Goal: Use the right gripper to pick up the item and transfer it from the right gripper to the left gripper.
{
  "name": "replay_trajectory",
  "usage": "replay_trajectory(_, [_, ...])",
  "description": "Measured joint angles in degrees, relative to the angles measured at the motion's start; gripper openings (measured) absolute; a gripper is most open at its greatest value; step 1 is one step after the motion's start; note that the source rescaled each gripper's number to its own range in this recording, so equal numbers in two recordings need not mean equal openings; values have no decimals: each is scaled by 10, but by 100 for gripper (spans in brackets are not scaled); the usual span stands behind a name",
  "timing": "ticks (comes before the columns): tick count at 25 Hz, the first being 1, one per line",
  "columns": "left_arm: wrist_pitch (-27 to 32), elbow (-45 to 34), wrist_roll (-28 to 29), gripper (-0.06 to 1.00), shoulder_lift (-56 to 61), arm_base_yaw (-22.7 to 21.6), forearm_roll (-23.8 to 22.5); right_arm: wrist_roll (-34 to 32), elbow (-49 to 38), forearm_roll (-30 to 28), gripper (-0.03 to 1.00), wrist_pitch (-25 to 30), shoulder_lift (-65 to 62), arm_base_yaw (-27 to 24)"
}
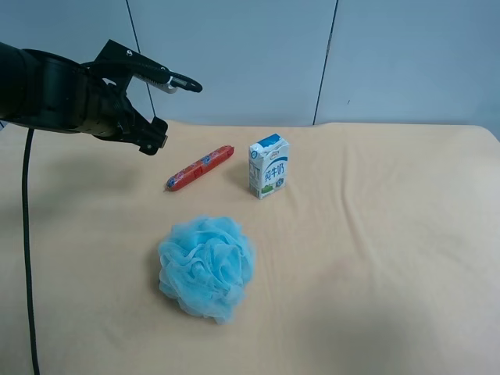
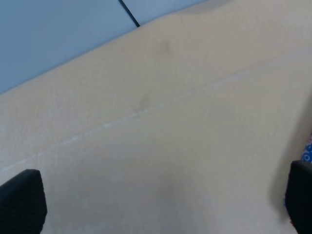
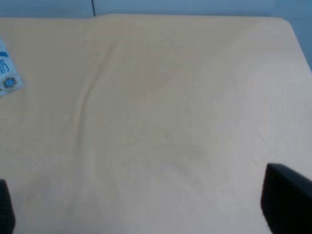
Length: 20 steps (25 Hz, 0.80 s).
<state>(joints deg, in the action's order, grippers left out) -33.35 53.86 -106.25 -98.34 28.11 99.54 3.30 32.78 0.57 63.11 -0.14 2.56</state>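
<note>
We are observing the left gripper (image 1: 166,109) hanging above the table (image 1: 375,258) at the exterior high view's left, with its long black cable (image 1: 26,250) trailing down the near edge of that view; its fingers are standing spread apart, the wrist camera reaching out high and the fingers (image 1: 153,141) sitting lower, and nothing is sitting between them; the left wrist view is confirming this, showing the gripper (image 2: 165,200) with two dark fingertips (image 2: 22,200) at opposite borders and only bare beige cloth in the gap

We are locating the item (image 1: 200,168) lying flat on the cloth, not held by either tool; it is resting diagonally, just beside the milk carton (image 1: 269,166) but apart from it, and near the fingers of the left gripper without touching them; the carton is standing upright; the light-blue bath pouf (image 1: 207,267) is sitting nearer the camera, well apart from both

We are finding the right gripper (image 3: 146,209) outside the exterior high view; in the right wrist view its two dark fingers (image 3: 287,204) are showing at opposite lower corners, spread wide, with empty cloth between them; a corner of the milk carton (image 3: 7,68) is showing at the border of that view; a soft crease is running across the cloth there
</note>
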Motion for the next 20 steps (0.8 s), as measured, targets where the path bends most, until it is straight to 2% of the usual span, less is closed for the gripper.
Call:
replay_trajectory(3, [17,0,0,99,0,0,0,0,0,0,100,0,0,0])
replay_trajectory(8, [92,0,-2,99,0,0,0,0,0,0,100,0,3,0])
replay_trajectory(11, [104,0,8,99,0,9,0,0,0,0,100,0,9,0])
replay_trajectory(13, [86,0,20,99,2,21,0,0,0,0,100,0,13,0])
replay_trajectory(20, [-70,0,10,99,62,97,1,0,0,0,100,0,20,0])
